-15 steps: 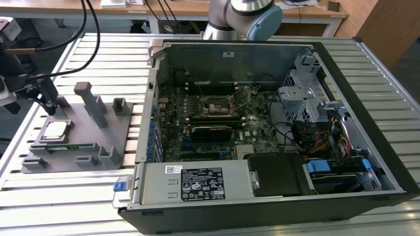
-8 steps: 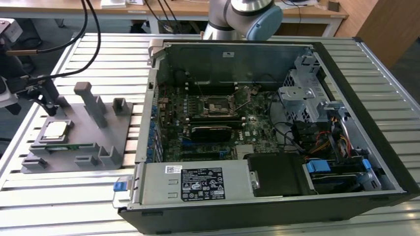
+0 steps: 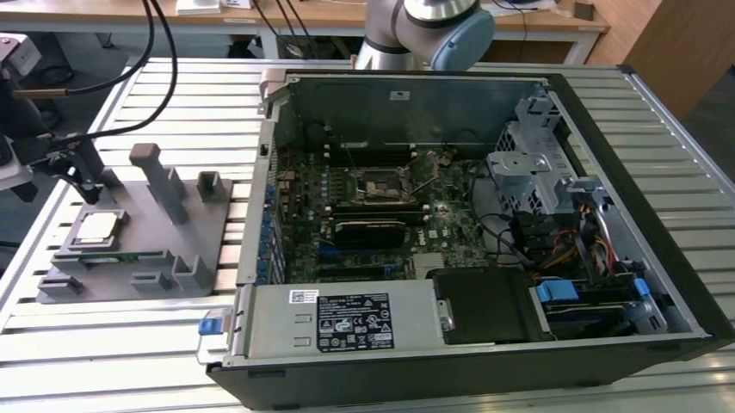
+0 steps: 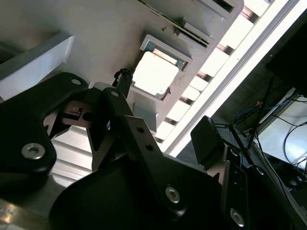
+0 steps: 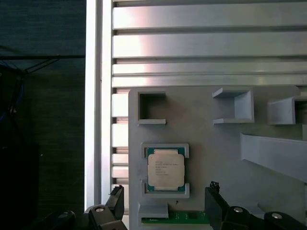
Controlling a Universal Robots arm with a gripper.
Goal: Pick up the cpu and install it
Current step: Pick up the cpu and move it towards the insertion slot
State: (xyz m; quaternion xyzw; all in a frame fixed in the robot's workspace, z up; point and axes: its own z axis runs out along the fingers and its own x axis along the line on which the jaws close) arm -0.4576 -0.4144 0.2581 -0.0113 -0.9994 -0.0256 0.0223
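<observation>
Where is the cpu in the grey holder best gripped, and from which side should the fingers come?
Probably pinch the cpu by its two free opposite edges, coming straight down from above. It lies flat, face up, in the grey holder; raised brackets close the other two sides.

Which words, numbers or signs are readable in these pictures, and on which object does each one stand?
No text is clear enough to quote.
cpu: several lines of dark print on its metal top, too small to read.
large label on the silver box in the computer case: print and symbols, too small to read.
small white label on the same box: blurred, unreadable.
</observation>
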